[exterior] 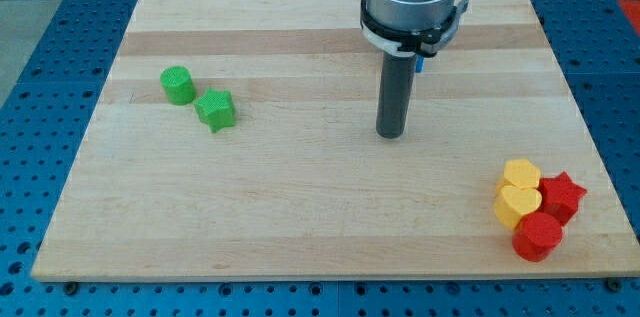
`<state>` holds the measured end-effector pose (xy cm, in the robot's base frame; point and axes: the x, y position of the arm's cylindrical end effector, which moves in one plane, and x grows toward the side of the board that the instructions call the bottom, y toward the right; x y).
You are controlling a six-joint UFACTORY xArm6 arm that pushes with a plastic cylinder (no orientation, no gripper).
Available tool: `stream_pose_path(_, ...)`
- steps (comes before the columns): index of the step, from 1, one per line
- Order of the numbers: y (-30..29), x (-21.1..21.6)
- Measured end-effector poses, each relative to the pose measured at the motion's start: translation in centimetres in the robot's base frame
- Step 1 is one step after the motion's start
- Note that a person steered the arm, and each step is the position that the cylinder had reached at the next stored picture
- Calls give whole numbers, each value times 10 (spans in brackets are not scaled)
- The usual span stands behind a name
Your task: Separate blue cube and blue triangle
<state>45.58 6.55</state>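
My tip (pixel 390 135) rests on the wooden board (pixel 300 207), right of centre. A small sliver of blue (pixel 423 61) shows just behind the rod's upper part, under the arm's collar. I cannot tell its shape, or whether it is the blue cube or the blue triangle. The rest of the blue blocks is hidden behind the arm. No other blue block shows on the board.
A green cylinder (pixel 178 85) and a green star (pixel 215 110) touch at the view's left. At the bottom right sit a yellow hexagon (pixel 521 174), a yellow heart (pixel 516 204), a red star (pixel 563 195) and a red cylinder (pixel 538 236), clustered near the board's edge.
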Motion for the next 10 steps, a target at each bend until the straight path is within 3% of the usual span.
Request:
stream_pose_path(1,20,-3)
stream_pose_path(2,102,-19)
stream_pose_path(3,109,-21)
stream_pose_path(4,105,-105)
stream_pose_path(6,51,-180)
stream_pose_path(7,50,-171)
stream_pose_path(8,20,-137)
stream_pose_path(10,-72,-82)
